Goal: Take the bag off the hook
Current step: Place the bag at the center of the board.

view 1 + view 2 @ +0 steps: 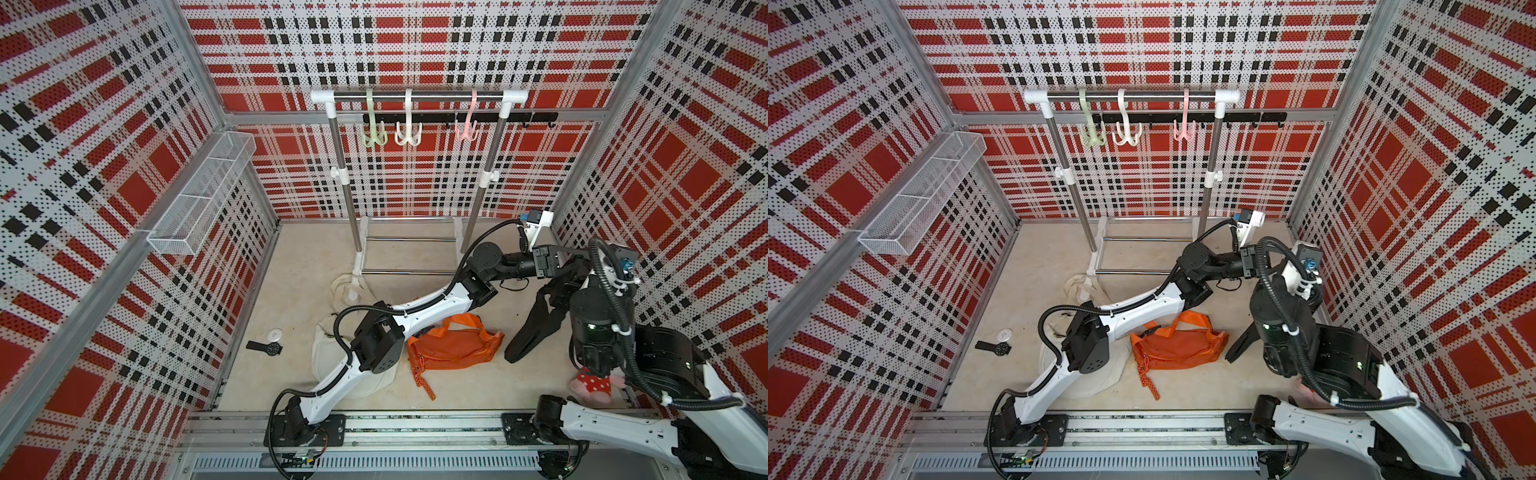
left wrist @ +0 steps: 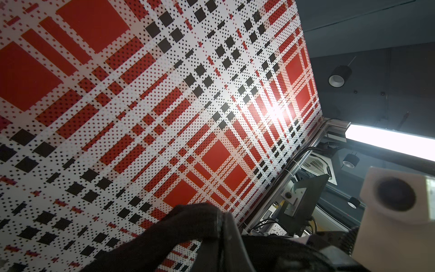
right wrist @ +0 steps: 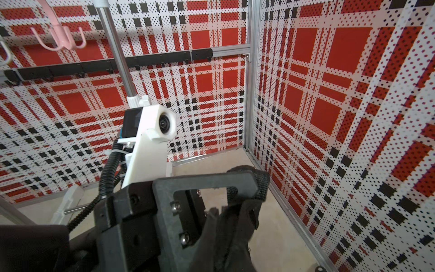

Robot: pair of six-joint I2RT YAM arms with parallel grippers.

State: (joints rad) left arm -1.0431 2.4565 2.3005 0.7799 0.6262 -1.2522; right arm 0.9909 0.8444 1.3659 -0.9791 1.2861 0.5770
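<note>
The left gripper (image 1: 571,255) and right gripper (image 1: 577,276) are both pinching closed on straps of the black bag (image 1: 536,320). It is drooping limp, off the hooks (image 1: 466,129), its lower end resting on the bench (image 1: 311,257)

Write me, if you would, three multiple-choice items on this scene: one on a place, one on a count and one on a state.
1. Where is the orange bag?
A. On the floor
B. On a hook
C. In the wire basket

2. How many hooks hang on the rail?
A. Two
B. Three
C. Five

3. Those hooks are:
A. all empty
B. all loaded
C. one loaded, the rest empty

Key: 1 A, it lies flat on the floor in both top views; 2 B, a green, a white and a pink one show; 3 A, nothing hangs from any of them.
</note>
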